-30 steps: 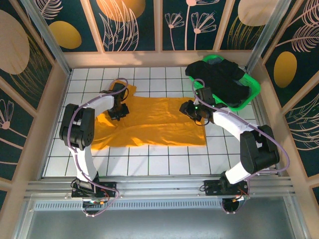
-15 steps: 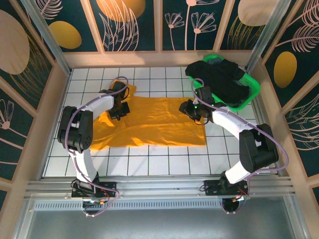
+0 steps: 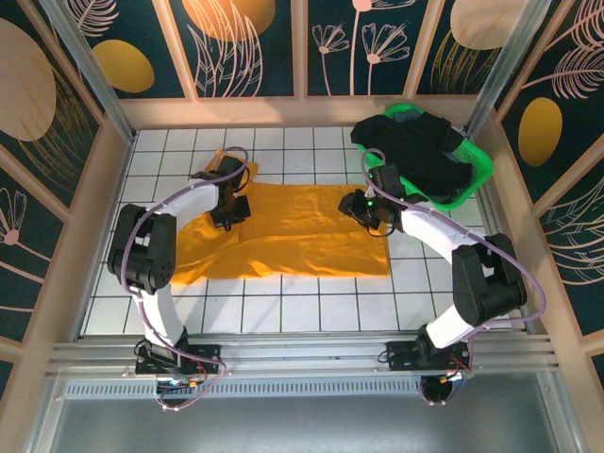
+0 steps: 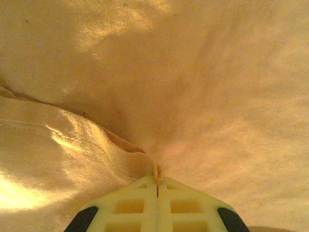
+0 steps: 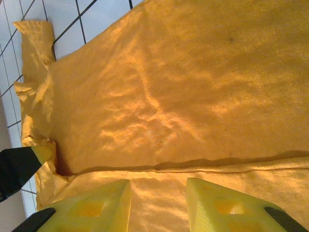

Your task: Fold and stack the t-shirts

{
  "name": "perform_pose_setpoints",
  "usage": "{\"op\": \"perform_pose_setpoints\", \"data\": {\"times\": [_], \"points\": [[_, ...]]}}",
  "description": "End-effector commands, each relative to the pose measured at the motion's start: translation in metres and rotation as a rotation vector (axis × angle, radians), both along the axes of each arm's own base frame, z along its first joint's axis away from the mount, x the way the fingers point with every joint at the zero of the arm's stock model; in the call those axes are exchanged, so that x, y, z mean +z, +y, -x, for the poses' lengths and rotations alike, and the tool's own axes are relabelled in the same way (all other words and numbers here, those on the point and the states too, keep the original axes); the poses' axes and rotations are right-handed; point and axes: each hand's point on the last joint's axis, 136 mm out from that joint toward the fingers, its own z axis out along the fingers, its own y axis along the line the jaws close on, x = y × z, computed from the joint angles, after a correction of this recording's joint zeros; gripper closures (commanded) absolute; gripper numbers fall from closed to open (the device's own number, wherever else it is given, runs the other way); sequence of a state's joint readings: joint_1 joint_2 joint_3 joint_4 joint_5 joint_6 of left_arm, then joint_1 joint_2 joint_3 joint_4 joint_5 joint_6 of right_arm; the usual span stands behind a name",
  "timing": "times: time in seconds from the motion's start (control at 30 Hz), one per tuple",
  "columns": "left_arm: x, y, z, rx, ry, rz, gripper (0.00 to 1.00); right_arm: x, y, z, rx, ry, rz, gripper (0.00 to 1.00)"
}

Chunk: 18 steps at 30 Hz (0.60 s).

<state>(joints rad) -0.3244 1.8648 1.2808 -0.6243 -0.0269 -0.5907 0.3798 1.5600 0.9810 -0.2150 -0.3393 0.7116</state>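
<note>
Mustard shirt point(image 4: 193, 96) between left jaws

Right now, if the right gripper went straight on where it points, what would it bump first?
Likely the mustard t-shirt: the right gripper, jaws open, points at its cloth; how close is unclear.

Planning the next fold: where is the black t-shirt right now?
In the top view, the black t-shirt is heaped in the green basket at the far right corner.

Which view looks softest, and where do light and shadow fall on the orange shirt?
Left wrist: softest, the orange shirt hazy, bright patch lower left, dim crease toward the left gripper. Right wrist: sharper, glossy ripples, dark shadow line under a fold. Top external: even light, crisp.
</note>
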Motion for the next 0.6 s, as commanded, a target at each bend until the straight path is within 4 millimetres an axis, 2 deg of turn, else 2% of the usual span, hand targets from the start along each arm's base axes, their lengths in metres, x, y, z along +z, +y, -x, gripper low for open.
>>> {"op": "perform_pose_setpoints", "data": {"times": [0.0,0.13,0.4,0.43,0.5,0.57], "points": [[0.009,-0.004,0.001,-0.037,-0.026,0.009,1.0,0.005,0.006,-0.005,0.013,-0.007,-0.007,0.65],[0.01,-0.004,-0.004,-0.034,-0.038,0.002,1.0,0.004,0.006,-0.006,0.016,-0.004,-0.002,0.65],[0.008,-0.017,-0.013,-0.065,-0.06,0.047,1.0,-0.004,0.0,0.001,-0.001,0.017,0.021,0.65],[0.007,-0.015,-0.013,-0.069,-0.058,0.038,0.96,-0.006,-0.002,0.003,-0.004,0.023,0.028,0.65],[0.008,-0.007,-0.012,-0.061,-0.055,-0.006,0.71,-0.013,-0.007,0.008,-0.01,0.04,0.045,0.66],[0.019,0.0,-0.013,-0.038,-0.083,-0.04,0.48,-0.023,-0.012,0.016,-0.014,0.061,0.071,0.65]]}}
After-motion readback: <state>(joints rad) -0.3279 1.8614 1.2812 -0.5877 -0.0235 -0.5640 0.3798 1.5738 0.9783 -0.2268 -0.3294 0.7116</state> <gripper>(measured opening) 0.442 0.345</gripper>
